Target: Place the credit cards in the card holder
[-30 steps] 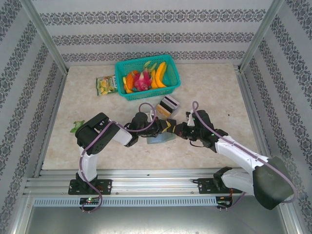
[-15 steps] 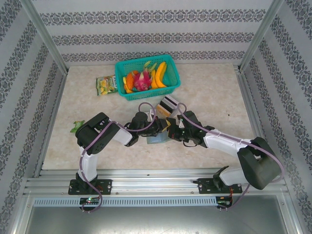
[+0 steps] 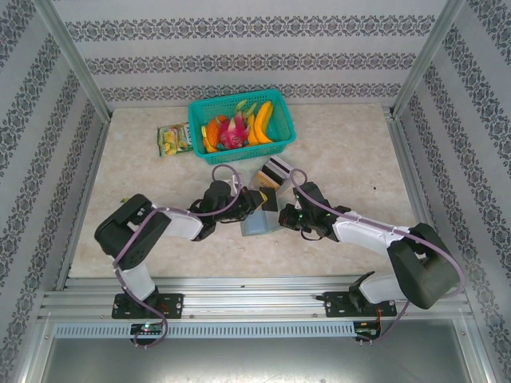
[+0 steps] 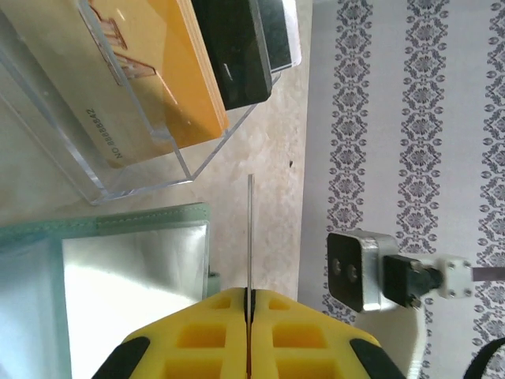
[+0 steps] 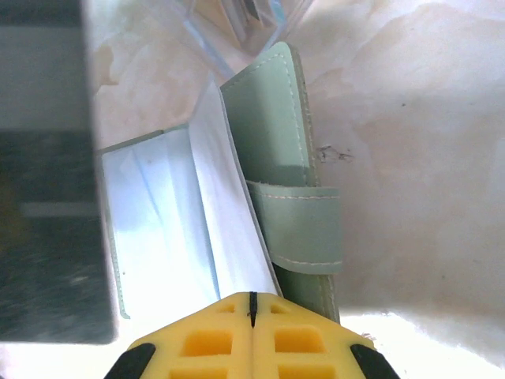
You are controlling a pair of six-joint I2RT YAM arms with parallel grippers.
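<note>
While pinching one thin card point(image 4: 249, 229) edge-on, left jaws pressed tight on its near end, with the card's long axis running straight out from them toward the far right. Just nearer than that card and a little to its left on the desk point(image 3: 351, 159): the card holder point(image 3: 259, 225), lying open, pale inner pocket facing up. Not yet slotted, judging by the gap between the card's edge and the pocket. Probably calls for swinging the card down and nearward until its leading edge meets the pocket mouth.

Further right, right jaws pressed together at the holder's right edge. By the look of it, nipping one leaf beside the strap point(image 5: 304, 229) to keep the holder spread. Touching the holder on that side, then, with the card-carrying jaws just apart from it on the left.

Counted, left to right:
- one snack packet point(image 3: 173, 140) at the far left
- one basket point(image 3: 251, 149) of fruit point(image 3: 233, 132) at the far side
- one card holder
- one card in the left jaws
- one clear box point(image 4: 134, 170) just beyond the holder, holding one orange-brown card point(image 4: 150, 71) and at least two dark cards point(image 4: 237, 55); exact number of dark ones hard to tell
</note>
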